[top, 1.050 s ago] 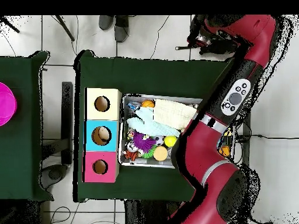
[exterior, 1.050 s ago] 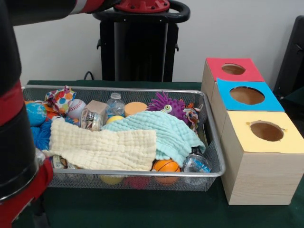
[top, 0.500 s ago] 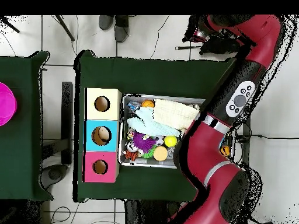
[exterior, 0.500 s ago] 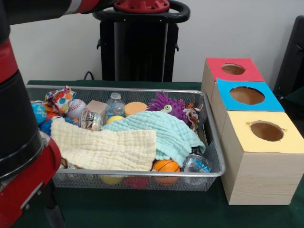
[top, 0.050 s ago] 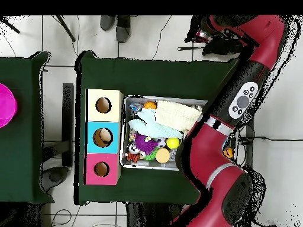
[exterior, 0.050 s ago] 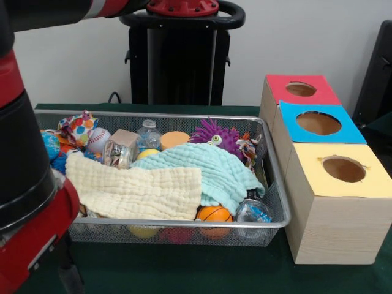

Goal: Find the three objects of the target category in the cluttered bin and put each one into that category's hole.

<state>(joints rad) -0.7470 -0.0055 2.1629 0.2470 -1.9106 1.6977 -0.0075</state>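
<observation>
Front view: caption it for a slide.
Wire bin of toys under two cloths, beside three boxes with holes; red arm in foreground.

In your front view, the bin [exterior, 0.050 s ago: 269,184] sits on the counter [exterior, 0.050 s ago: 184,269], boxes [exterior, 0.050 s ago: 334,202] just right, cloths [exterior, 0.050 s ago: 135,190] covering toys.

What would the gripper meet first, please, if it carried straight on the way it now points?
Hard to tell: the gripper hangs past the table's edge, so probably floor, not the bin.
</observation>
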